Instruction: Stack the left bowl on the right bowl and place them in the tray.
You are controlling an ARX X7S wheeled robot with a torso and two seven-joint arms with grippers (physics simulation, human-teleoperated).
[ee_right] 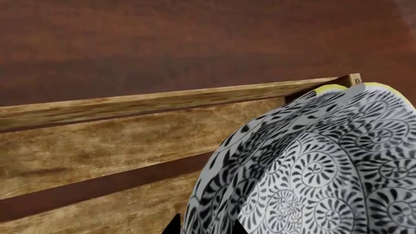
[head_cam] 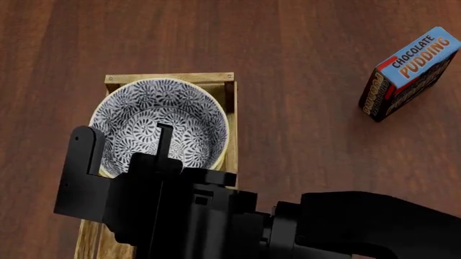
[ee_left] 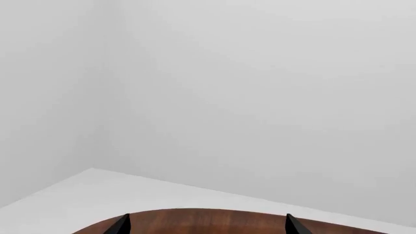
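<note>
A blue-and-white patterned bowl (head_cam: 162,124) with a yellow rim is held above the far end of the pale wooden tray (head_cam: 169,77). I see two yellow rims: a second bowl is nested in it. My right gripper (head_cam: 155,154) reaches over the bowl's near side. In the right wrist view its two fingertips straddle the bowl's wall (ee_right: 312,165), close together, above the tray's slats (ee_right: 130,141); the right gripper (ee_right: 204,226) is shut on the bowl. My left gripper (ee_left: 208,225) is open and empty, and faces a table edge and white walls.
A blue-and-red chocolate pudding box (head_cam: 411,73) stands on the dark wooden table (head_cam: 303,65) at the far right, apart from the tray. My right arm hides the tray's near part.
</note>
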